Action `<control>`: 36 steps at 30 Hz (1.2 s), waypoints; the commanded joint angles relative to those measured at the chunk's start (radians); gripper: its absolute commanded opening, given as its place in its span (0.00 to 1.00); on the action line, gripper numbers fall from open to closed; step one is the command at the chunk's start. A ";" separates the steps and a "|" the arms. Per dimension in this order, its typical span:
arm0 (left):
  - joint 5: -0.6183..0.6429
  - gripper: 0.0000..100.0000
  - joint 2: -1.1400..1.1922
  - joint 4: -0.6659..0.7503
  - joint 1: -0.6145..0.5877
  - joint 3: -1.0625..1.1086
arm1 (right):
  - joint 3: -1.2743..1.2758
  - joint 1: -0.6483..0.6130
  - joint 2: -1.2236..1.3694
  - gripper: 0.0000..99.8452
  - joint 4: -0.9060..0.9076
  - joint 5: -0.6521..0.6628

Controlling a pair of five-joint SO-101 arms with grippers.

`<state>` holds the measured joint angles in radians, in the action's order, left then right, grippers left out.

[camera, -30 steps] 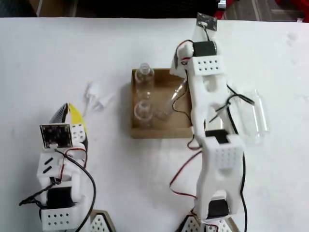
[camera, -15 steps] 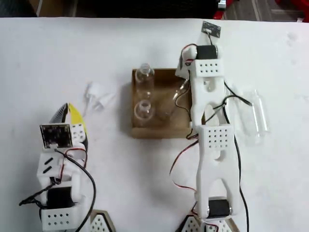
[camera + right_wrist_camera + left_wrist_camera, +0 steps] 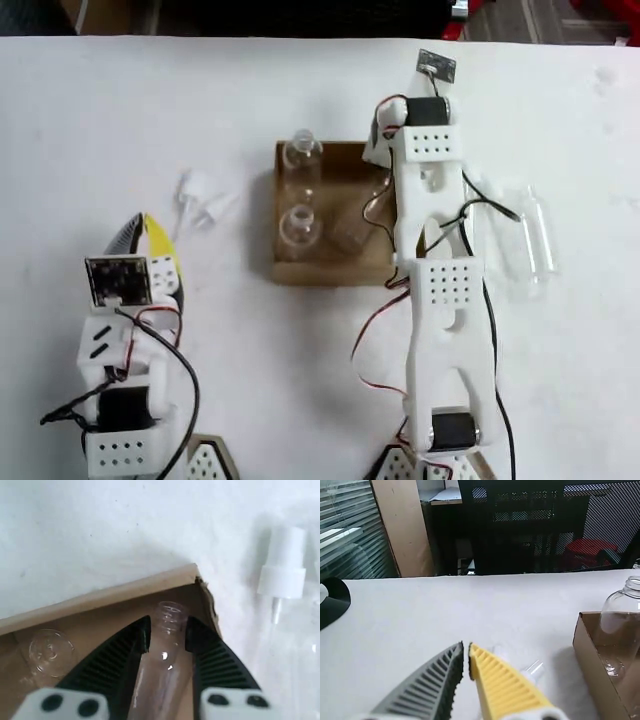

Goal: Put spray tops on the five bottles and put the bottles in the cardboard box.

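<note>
Probably an office or lab room: a white table (image 3: 410,610) stands before slatted window blinds (image 3: 345,530), a wooden panel (image 3: 400,530) and dark perforated mesh screens (image 3: 555,525).

Right arm (image 3: 432,200) covering one wall of the cardboard box (image 3: 300,272) in the high view, right gripper (image 3: 167,630) hiding the neck of the tilted bottle (image 3: 170,612), left gripper (image 3: 466,650) partly masking a spray top (image 3: 534,670) on the desk (image 3: 395,615)
</note>
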<state>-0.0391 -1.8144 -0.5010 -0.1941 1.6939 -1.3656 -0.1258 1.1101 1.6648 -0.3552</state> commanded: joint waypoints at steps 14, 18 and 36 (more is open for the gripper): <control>-0.014 0.02 -0.008 0.020 0.015 -0.002 | -0.023 -0.053 -0.013 0.10 -0.005 -0.008; -0.014 0.02 -0.008 0.020 0.013 -0.002 | -0.023 -0.051 -0.012 0.10 -0.007 -0.008; -0.014 0.02 -0.008 0.020 0.013 -0.002 | -0.028 -0.058 0.022 0.10 -0.036 0.002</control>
<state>-0.0391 -1.8144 -0.5010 -0.1926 1.6939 -1.3656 -0.1688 1.1347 1.6387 -0.3552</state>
